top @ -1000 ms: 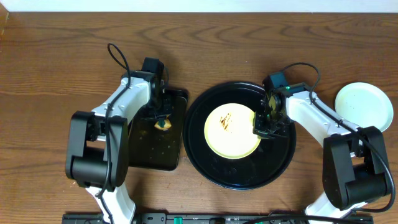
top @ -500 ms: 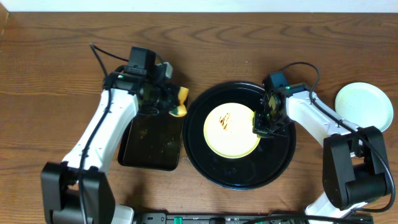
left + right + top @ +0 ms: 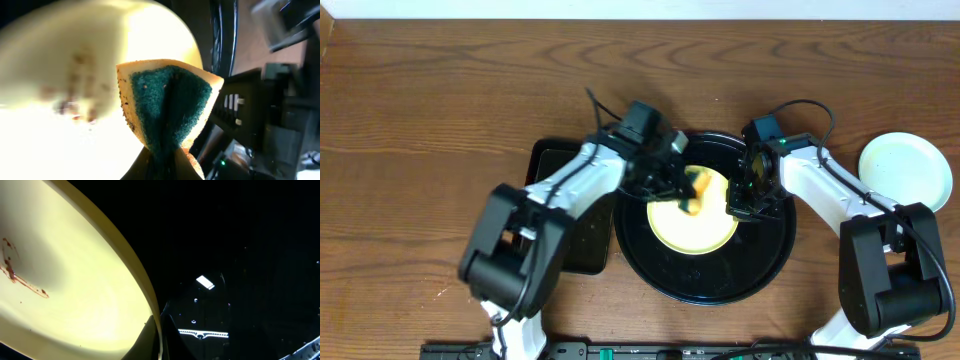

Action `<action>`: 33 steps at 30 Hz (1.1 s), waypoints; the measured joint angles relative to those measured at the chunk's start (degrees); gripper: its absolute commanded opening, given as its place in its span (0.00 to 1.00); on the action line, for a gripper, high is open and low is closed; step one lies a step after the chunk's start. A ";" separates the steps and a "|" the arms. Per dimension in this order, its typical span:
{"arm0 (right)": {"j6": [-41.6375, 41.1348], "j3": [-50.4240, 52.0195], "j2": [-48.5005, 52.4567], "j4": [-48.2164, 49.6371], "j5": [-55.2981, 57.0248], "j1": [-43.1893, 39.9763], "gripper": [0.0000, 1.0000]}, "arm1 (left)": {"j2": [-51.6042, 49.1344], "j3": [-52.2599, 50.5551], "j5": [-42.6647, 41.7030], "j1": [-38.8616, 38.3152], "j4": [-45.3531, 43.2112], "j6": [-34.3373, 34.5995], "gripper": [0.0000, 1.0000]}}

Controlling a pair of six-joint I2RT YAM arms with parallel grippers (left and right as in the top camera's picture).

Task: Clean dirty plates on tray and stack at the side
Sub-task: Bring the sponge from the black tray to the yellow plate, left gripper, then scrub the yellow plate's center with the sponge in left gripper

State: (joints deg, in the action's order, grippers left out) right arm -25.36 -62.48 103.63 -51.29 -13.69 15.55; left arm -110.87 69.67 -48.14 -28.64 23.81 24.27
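Plates first: you have 1 yellow plate [image 3: 695,228] with brown smears [image 3: 10,270] lying in the middle of the big round black tray [image 3: 705,294], and 1 pale plate [image 3: 906,172] sitting on the table [image 3: 420,120] well apart to the right. Your left claw [image 3: 686,190] is squeezed shut on a yellow and green sponge [image 3: 170,100], holding it over the far part of the yellow plate. Your right claw [image 3: 740,205] is pinched shut on the right rim of the yellow plate, and a small black tray [image 3: 582,245] sits just left of the big one, partly under your left arm.
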 measured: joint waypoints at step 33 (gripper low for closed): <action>0.42 0.02 0.00 -0.20 0.17 0.00 0.01 | -4.31 3.67 25.70 -6.86 9.90 -0.31 0.08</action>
State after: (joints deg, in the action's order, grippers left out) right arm -24.95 -62.46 103.63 -51.48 -13.52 15.55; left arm -115.18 73.34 -22.44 -35.51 33.71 23.97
